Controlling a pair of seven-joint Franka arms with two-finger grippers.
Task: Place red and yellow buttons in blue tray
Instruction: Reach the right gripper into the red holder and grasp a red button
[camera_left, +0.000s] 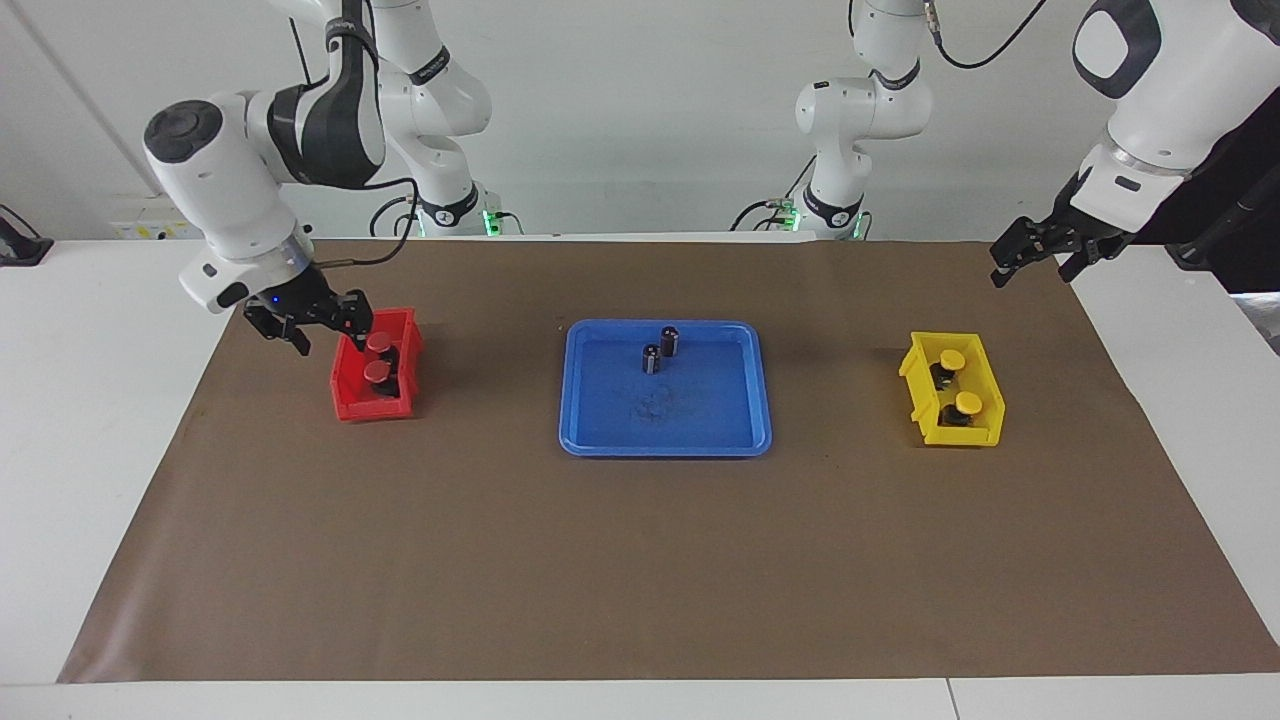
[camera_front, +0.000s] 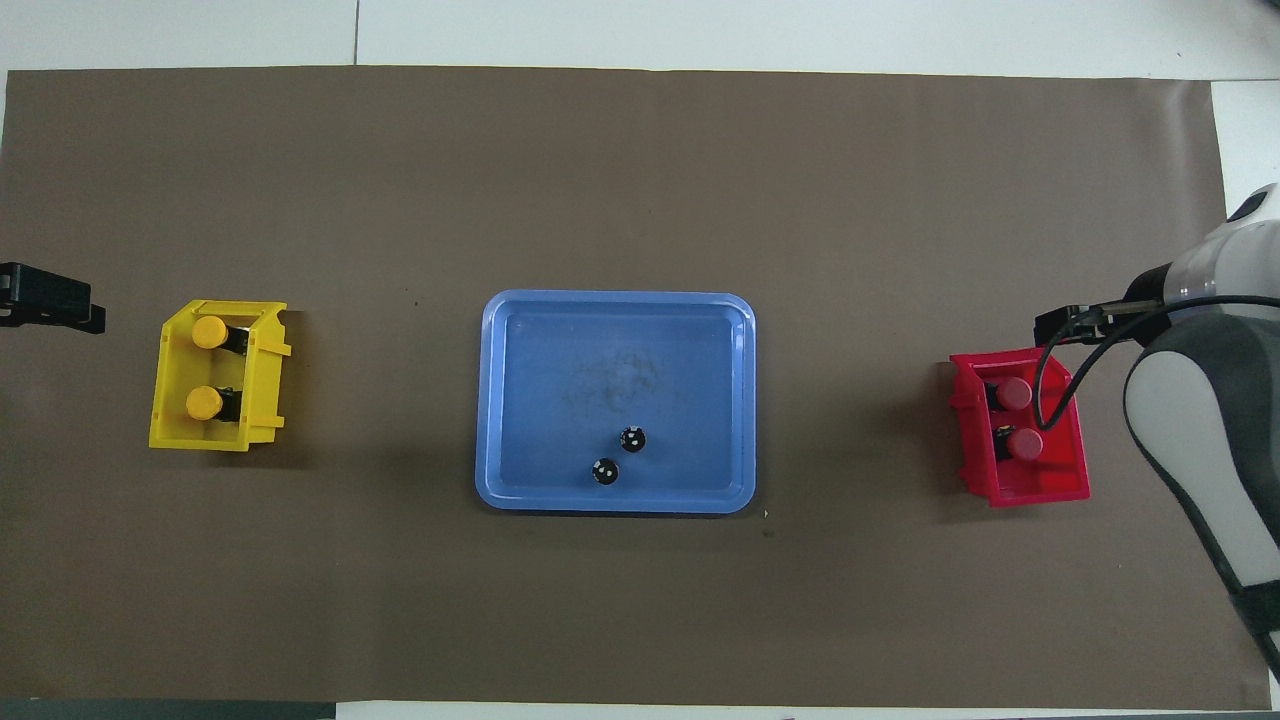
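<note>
I see my right pincer (camera_left: 318, 328) part-open, empty, well above the red bin; two red buttons (camera_left: 378, 343) inside. Blue tray (camera_left: 600, 440) mid-bench. Yellow buttons (camera_left: 953, 359) sit in the yellow bin (camera_left: 925, 425). Left pincer (camera_left: 1035, 258) open, waiting over the bench's edge.

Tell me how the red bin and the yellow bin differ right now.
The red bin sits toward the right arm's end of the table, the yellow bin toward the left arm's end. The red bin holds two red buttons, the yellow bin two yellow buttons. The right gripper is well above the red bin; the left gripper hangs away from the yellow bin. Both hold two buttons.
</note>
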